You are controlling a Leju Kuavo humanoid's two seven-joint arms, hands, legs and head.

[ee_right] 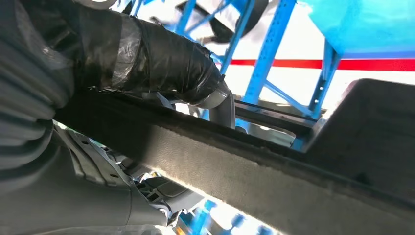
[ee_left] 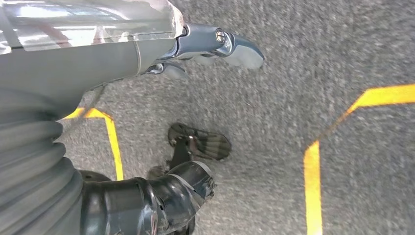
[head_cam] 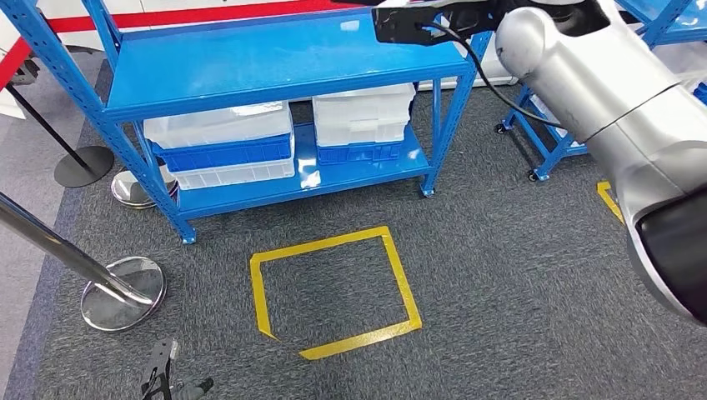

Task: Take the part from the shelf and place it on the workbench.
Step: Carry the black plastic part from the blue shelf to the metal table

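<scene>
Apparently mid-task: right hand fingers clamp dark flat part above blue shelf; left hand fingers loosely spread, empty. Placing on surface remains.

Silver right arm with black cable; grey ribbed wrist cover, dark glossy fingers.

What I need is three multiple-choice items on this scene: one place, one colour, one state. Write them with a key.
1. The storage bins sit:
A. on the top shelf
B. on the lower shelf
C. on the floor

2. The tape square on the carpet is:
A. red
B. white
C. yellow

3. The right hand:
A. grips a dark part
B. hangs empty
C. rests on the carpet

Key: B, the bins stand under the top board; C, yellow outline on grey; A, thumb and fingers clamp the part's edge.
</scene>
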